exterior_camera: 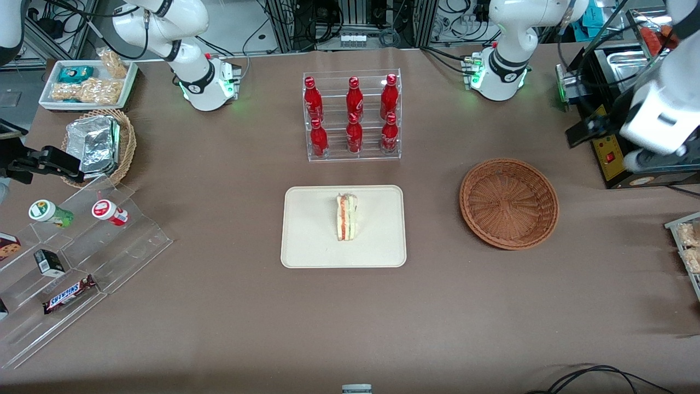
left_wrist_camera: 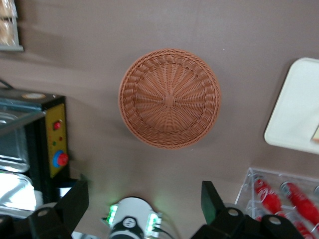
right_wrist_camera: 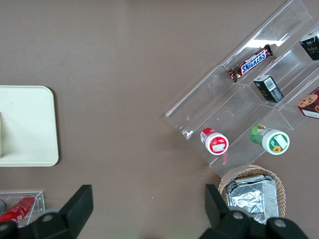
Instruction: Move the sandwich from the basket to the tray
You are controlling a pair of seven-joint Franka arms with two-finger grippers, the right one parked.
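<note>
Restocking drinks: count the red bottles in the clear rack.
6 red bottles stand in the clear rack: three on the upper step, three on the lower, nearer the tray. None seems hidden. The gripper hangs open above the basket.

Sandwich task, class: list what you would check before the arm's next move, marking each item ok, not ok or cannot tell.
1. Sandwich on the tray: ok.
2. Sandwich inside the rim, not overhanging: ok.
3. Basket emptied: ok.
4. Claw open, holding nothing: ok.
5. Claw raised above the table, near the basket and away from the tray: ok.
6. Bottle rack undisturbed, bottles upright: ok.
</note>
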